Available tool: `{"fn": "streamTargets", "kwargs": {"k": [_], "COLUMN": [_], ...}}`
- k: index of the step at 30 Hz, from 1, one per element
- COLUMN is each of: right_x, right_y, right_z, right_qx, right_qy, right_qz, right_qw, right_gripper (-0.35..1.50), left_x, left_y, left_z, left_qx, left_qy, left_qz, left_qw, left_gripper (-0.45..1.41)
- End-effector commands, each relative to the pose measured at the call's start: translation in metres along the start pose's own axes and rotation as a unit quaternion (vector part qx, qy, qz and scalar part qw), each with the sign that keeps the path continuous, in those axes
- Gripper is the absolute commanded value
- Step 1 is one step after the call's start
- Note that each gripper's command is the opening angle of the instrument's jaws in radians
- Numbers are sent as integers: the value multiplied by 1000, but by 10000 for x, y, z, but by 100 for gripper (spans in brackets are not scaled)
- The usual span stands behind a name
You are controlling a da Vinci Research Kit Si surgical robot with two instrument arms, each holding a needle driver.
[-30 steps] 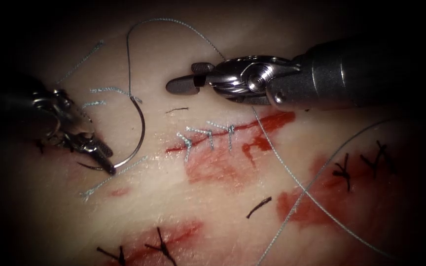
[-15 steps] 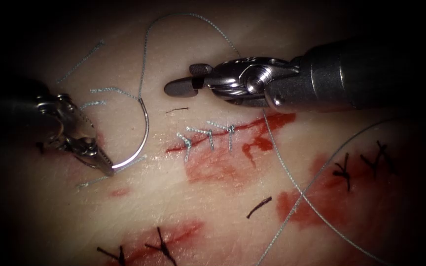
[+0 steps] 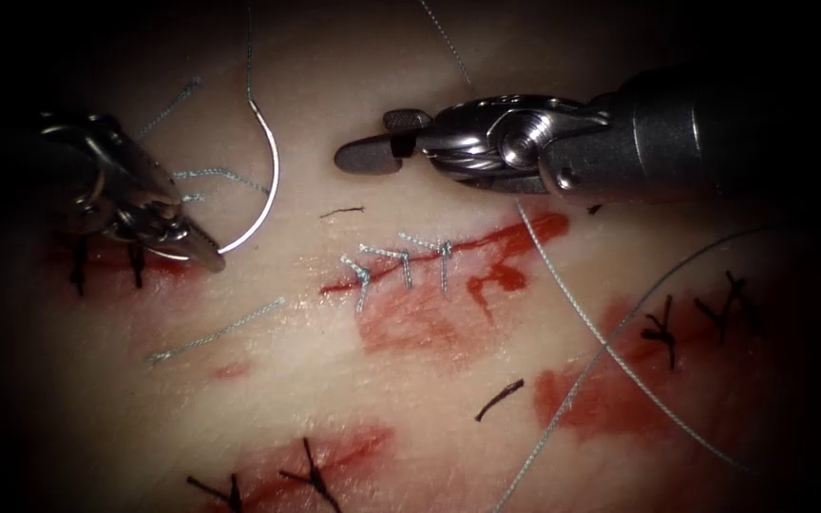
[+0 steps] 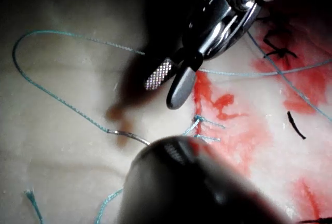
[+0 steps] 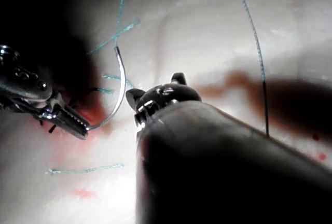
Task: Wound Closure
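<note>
now my left tool, clamped on the needle tip, has lifted it clear of the tissue, left of the cut; right tool apart, empty.

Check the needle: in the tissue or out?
Out. The needle arcs free above the tissue, left of the cut, held near its tip by the left pincer.

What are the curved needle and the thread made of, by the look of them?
The needle, held near its tip by the left tool clear of the tissue, looks like polished steel: thin, bright, glinting. The thread looks like a braided pale blue-grey fibre: matt, finely twisted. Which fibre is unclear.
</note>
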Motion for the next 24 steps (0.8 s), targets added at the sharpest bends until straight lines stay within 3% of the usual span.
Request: {"fn": "streamTargets", "kwargs": {"k": [1,2,3,4,9,13,18,21,24], "right_x": [-1,-2,-3,-2,-2,-6,-15,-18,-18], "right_y": [-4,-4,-5,-6,-7,-8,-5,-6,-7], "right_z": [12,14,16,17,19,25,36,43,49], "right_qx": [1,-2,-14,-24,-60,-70,-77,-84,-84], "right_qy": [1,3,9,14,29,16,13,8,6], "right_qz": [-1,-1,-2,4,15,12,7,8,-1], "right_qw": [1000,1000,1000,1000,998,997,997,996,996], "right_gripper": [115,113,111,106,83,78,78,91,84], "left_x": [5,8,13,18,22,26,28,30,31], "left_y": [6,12,26,40,57,60,63,67,70], "left_z": [11,16,28,36,49,54,53,54,54], "left_qx": [23,52,123,160,179,197,200,200,201], "left_qy": [0,-1,-10,-26,-24,-21,-19,-18,-19], "left_qz": [-9,-12,-31,-40,-48,-47,-48,-53,-53], "left_qw": [1000,999,992,986,982,979,978,978,978], "left_gripper": [-45,-45,-45,-45,-45,-45,-45,-45,-45]}}
